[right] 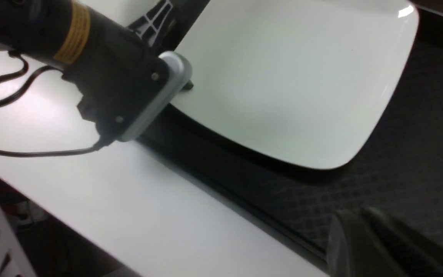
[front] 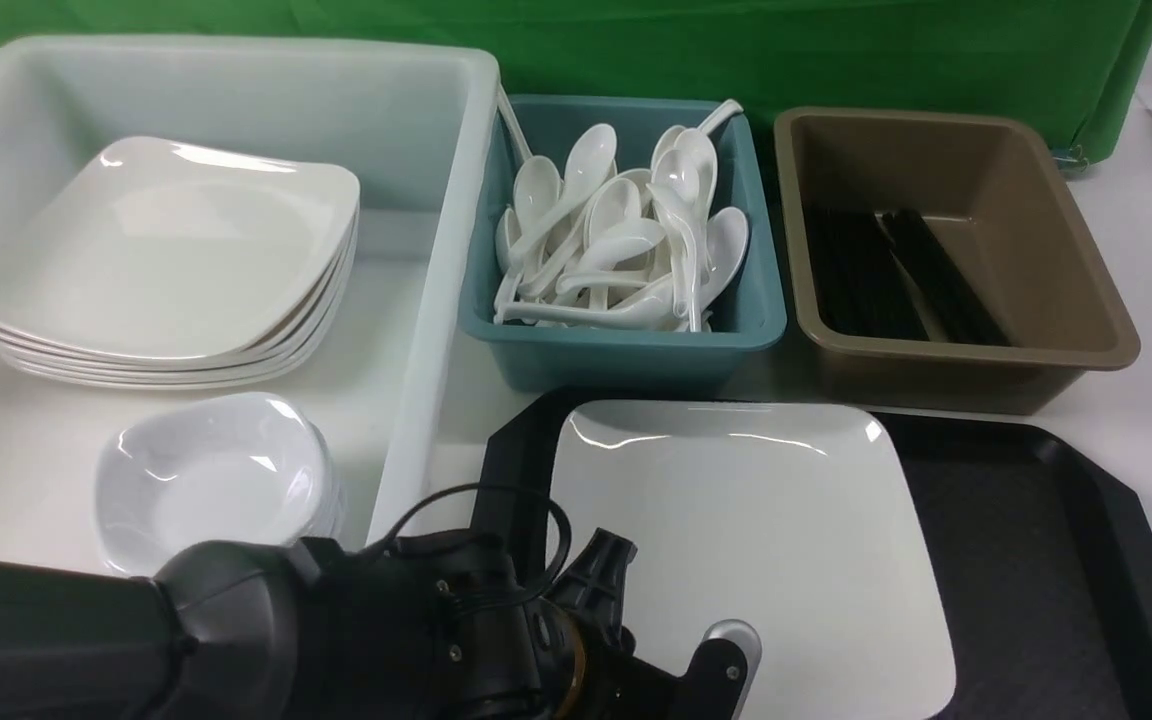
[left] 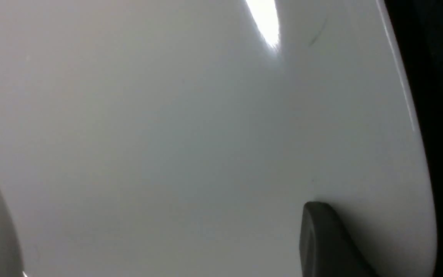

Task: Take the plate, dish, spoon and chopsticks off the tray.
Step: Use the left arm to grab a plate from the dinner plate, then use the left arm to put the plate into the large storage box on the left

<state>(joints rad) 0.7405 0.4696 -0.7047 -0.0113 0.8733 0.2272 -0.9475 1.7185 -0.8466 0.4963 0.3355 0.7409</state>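
Note:
The large white square plate (front: 746, 540) lies on the left part of the black tray (front: 1036, 560). My left gripper (front: 726, 655) is at the plate's near left corner, closing on its rim. One dark finger (left: 321, 238) lies on the plate's (left: 167, 134) top face; the other is hidden under it. From the right wrist, the left gripper (right: 185, 86) is closing on the edge of the plate (right: 290, 84). My right gripper (right: 363, 231) hovers shut and empty over the tray's (right: 417, 154) near edge. On the tray I see only the plate.
A white tub (front: 416, 330) at the left holds a stack of plates (front: 166, 270) and small dishes (front: 211, 480). Behind the tray, a teal bin (front: 626, 345) holds several spoons (front: 616, 240) and a brown tub (front: 1086, 330) holds black chopsticks (front: 896, 275).

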